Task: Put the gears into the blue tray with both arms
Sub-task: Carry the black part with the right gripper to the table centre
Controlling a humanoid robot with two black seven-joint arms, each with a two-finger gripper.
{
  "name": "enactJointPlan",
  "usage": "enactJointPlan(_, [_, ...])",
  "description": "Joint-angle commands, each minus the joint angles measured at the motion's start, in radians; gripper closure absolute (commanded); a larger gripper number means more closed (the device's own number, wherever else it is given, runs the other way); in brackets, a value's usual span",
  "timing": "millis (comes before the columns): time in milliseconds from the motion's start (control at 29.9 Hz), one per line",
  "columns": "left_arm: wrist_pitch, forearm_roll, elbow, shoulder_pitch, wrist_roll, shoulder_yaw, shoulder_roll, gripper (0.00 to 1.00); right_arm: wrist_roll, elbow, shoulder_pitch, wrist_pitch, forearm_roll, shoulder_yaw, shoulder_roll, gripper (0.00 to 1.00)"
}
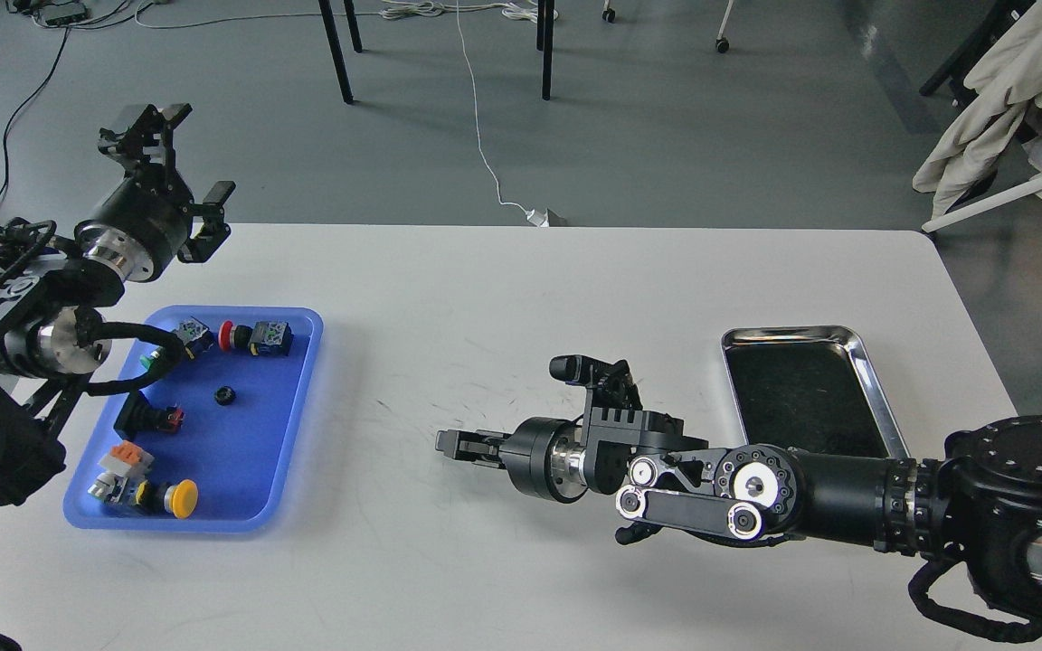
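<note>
The blue tray (pixel 311 362) lies on the left of the white table. One small black gear (pixel 225 395) rests on its floor, among coloured push buttons. My left gripper (pixel 179 154) hangs above the table's far left corner, beyond the tray, with its fingers spread open and nothing between them. My right gripper (pixel 441 442) points left, low over the table's middle, well to the right of the tray. Its dark fingers read as one slab, and I cannot see whether anything is held.
A shiny steel tray (pixel 792 333) with a dark inside sits at the right, partly behind my right forearm. Push buttons (pixel 254 336) and a yellow-capped one (pixel 181 498) lie in the blue tray. Chair legs and cables are on the floor beyond the table.
</note>
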Motion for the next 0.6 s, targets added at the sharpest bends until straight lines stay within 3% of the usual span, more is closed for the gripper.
enactJointPlan(0, [0.000,0.000,0.000,0.000,0.000,0.001,0.003,0.02,-0.001,0.000,-0.008,0.001,0.000,-0.006,0.000,0.90])
enactJointPlan(167, [0.000,0.000,0.000,0.000,0.000,0.001,0.001,0.02,0.004,0.000,-0.006,-0.008,0.000,-0.006,0.000,0.69])
enactJointPlan(435, [0.000,0.000,0.000,-0.002,0.000,0.001,0.003,0.02,0.012,0.006,0.004,-0.037,0.009,0.020,0.000,0.13])
enactJointPlan(468, [0.000,0.000,0.000,-0.002,0.000,0.001,0.003,0.02,0.012,0.006,0.004,-0.043,0.009,0.040,0.000,0.08])
enactJointPlan(569, [0.002,0.005,0.000,-0.008,0.000,0.003,0.003,0.02,0.012,0.004,0.010,-0.045,0.011,0.089,0.000,0.06])
